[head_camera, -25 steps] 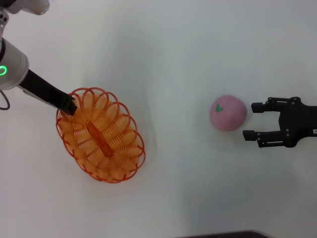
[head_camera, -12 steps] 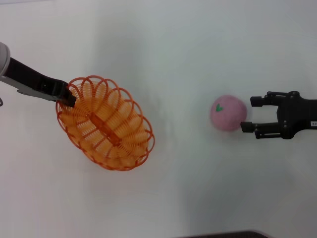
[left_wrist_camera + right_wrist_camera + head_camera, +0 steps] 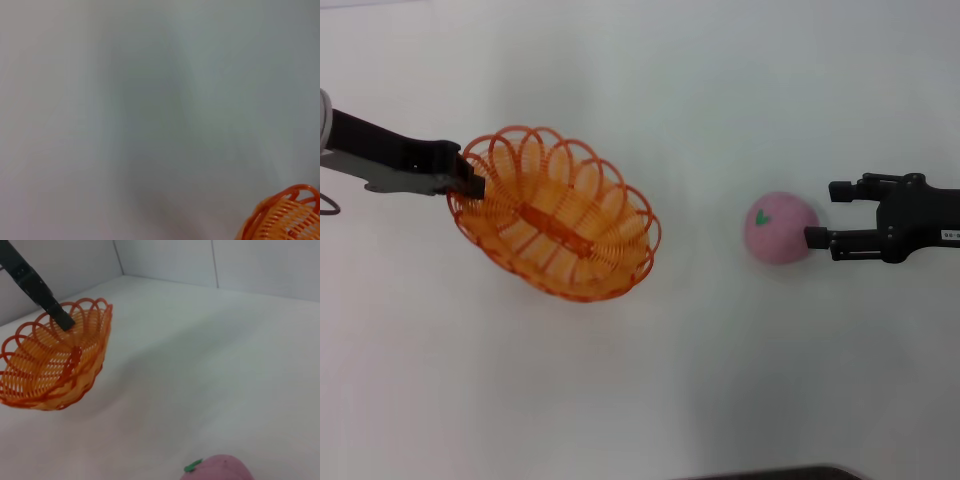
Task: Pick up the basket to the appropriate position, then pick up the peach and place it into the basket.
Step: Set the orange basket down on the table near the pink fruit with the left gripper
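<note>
Left claw (image 3: 470, 185): clamped on the basket rim at the end nearest the robot's left.
Basket (image 3: 558, 225): held tilted, lifted clear of the white surface (image 3: 650, 90), as the right wrist view shows.
Right claw (image 3: 823, 213): fingers spread, tips at the peach's right side.
Peach (image 3: 779, 227): resting on the surface, well apart from the basket, green leaf mark up.

The left wrist view cuts off the basket (image 3: 285, 215) at the picture's corner, so only a bit of scalloped rim shows. The right wrist view cuts off the peach (image 3: 219, 468) (just its top and green leaf mark). In the head view both arms run off the side edges.
</note>
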You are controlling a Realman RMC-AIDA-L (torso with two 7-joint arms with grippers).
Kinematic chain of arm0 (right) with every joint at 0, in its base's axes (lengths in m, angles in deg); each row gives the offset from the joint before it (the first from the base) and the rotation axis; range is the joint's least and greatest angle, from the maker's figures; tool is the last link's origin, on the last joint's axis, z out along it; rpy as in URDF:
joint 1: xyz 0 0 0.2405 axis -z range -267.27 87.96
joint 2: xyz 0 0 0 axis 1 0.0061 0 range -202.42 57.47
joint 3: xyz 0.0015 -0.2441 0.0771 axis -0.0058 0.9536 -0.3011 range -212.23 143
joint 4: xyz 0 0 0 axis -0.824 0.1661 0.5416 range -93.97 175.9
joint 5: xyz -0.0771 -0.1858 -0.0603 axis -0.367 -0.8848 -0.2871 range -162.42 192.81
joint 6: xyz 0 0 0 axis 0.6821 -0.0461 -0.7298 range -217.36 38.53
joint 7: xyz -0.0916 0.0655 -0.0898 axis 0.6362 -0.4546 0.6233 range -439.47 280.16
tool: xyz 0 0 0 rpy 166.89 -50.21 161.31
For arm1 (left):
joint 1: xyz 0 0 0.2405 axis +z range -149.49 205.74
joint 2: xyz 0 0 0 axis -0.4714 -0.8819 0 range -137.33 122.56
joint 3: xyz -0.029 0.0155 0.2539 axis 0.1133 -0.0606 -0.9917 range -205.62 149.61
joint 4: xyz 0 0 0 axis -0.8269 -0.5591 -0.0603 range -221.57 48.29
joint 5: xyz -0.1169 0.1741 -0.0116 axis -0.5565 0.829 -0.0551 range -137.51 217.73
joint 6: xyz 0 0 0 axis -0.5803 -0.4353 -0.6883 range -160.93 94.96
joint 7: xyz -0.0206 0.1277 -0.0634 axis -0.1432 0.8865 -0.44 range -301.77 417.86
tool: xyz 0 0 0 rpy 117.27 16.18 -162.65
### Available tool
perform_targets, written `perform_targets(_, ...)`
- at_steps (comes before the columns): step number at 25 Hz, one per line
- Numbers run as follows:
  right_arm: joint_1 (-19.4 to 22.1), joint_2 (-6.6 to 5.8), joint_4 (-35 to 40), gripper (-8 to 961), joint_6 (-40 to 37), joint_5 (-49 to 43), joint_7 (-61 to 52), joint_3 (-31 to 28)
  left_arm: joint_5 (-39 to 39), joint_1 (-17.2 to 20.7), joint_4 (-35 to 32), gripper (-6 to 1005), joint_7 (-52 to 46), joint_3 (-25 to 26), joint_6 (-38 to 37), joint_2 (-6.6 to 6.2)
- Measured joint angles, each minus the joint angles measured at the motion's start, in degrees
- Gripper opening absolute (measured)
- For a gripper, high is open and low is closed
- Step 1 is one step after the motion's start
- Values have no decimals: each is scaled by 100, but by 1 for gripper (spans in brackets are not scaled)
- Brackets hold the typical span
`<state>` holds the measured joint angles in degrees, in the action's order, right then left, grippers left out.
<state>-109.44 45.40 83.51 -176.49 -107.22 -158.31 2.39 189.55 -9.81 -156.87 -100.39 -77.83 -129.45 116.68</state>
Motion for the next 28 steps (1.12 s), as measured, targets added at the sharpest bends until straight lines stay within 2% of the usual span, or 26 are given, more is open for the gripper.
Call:
perform_targets(8, -1, 68, -6, 849, 19, 17, -117, -59, -595, 342, 28, 73, -371, -208, 257, 42)
perform_targets(16, -28, 98, -10, 849, 17, 17, -235, -219, -1362, 982, -165, 73, -893, -409, 598, 55)
perform_targets(22, -41, 132, -10, 848, 0, 17, -238, -321, -1489, 1219, -218, 74, -1050, -680, 719, 57)
perform_targets(28, -49, 141, -10, 848, -19, 17, -293, -380, -1687, 1648, -421, 74, -1222, -994, 1013, 56)
